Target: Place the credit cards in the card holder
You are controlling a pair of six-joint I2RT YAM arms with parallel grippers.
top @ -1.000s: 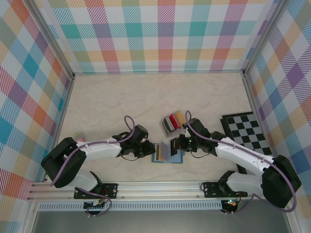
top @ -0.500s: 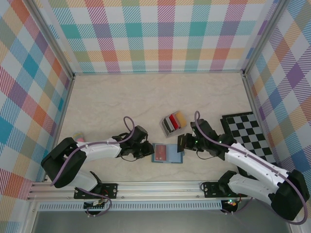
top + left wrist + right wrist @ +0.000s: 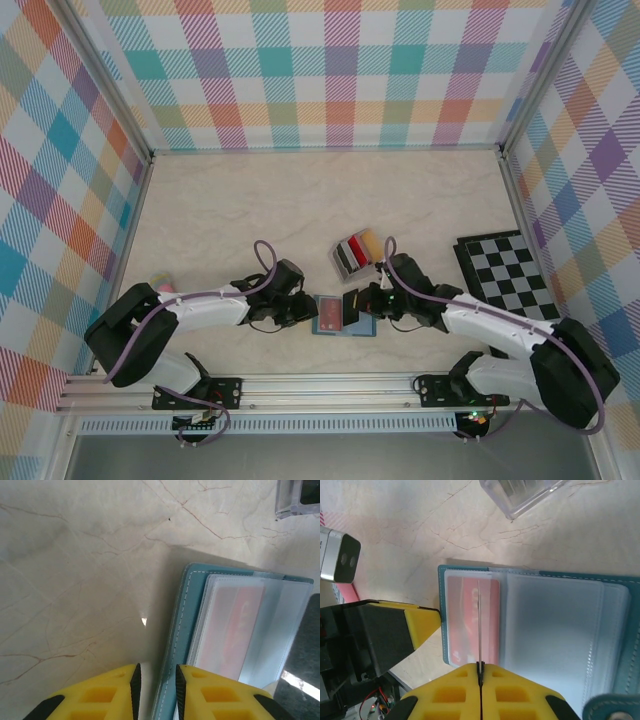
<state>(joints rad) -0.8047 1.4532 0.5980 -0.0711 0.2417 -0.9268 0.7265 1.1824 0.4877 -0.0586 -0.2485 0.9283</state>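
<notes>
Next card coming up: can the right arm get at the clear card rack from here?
Probably yes. The rack sits just beyond the right claw, nothing between them. But that claw is shut on a thin sheet over the card holder and must let go first.

card holder (image 3: pixel 175 645) cut off by the lower edge, its right side covered by a blurred dark body (image 3: pixel 305 645), clear rack (image 3: pixel 295 500) clipped at the corner, red card (image 3: pixel 467 620) hazed behind its sleeve, credit card (image 3: pixel 479 610) seen edge-on, colour untellable

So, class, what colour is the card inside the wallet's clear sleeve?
The card is red, clearest in the right wrist view.
</notes>
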